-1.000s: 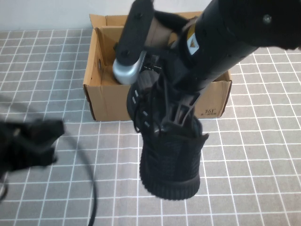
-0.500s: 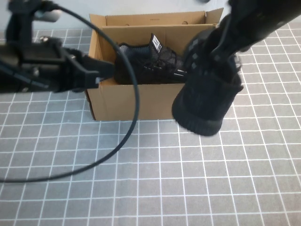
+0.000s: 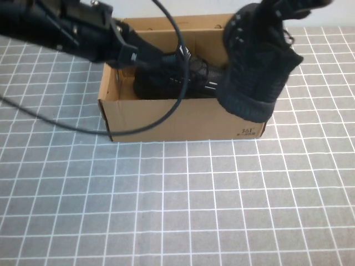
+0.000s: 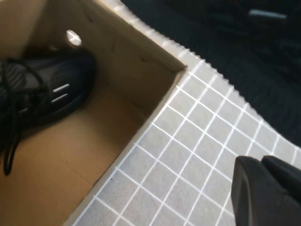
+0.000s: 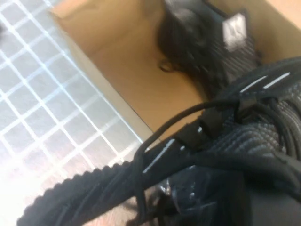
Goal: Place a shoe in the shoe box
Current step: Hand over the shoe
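Hanging over the open brown cardboard shoe box's (image 3: pixel 166 119) right end, my right gripper (image 3: pixel 277 14) grasps a black knit sneaker (image 3: pixel 255 72). A matching black sneaker (image 3: pixel 172 80) lies inside. My left gripper (image 3: pixel 119 47) reaches over the left rim; it is shut and empty.

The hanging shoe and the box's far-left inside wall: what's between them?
In the high view, another black shoe lies in the shoe box, with the left gripper over it.

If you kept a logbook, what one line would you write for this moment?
right gripper: holding second shoe above shoe box | first shoe: in box | left gripper: over box's left end
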Motion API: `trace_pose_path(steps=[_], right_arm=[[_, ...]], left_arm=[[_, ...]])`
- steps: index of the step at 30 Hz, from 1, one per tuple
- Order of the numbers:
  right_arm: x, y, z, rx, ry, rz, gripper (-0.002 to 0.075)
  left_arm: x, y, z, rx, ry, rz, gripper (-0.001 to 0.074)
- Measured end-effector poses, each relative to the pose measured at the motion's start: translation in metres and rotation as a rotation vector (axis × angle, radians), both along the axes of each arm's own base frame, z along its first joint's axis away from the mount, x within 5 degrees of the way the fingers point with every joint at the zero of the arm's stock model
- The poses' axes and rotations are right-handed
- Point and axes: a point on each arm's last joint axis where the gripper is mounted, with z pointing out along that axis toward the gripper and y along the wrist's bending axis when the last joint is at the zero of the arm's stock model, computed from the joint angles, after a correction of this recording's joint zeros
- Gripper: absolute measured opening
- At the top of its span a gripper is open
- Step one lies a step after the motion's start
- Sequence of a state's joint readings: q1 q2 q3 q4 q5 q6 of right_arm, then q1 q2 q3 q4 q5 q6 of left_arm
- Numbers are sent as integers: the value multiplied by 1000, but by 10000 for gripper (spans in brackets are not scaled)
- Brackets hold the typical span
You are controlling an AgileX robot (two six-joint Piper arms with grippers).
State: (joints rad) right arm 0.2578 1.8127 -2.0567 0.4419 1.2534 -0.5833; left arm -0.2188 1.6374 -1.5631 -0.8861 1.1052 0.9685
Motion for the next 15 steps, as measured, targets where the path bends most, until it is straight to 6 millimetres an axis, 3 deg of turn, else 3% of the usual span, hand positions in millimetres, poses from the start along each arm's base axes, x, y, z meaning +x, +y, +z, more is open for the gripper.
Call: trace_pose_path(steps=[9,15], right_arm=[[6,12,7,48,-101,178,14],[1,24,7,35,-111,218,14]], left_arm=[[33,-1,20,24,-68,-74,-1],[38,2,23,29,-83,-66,-1]])
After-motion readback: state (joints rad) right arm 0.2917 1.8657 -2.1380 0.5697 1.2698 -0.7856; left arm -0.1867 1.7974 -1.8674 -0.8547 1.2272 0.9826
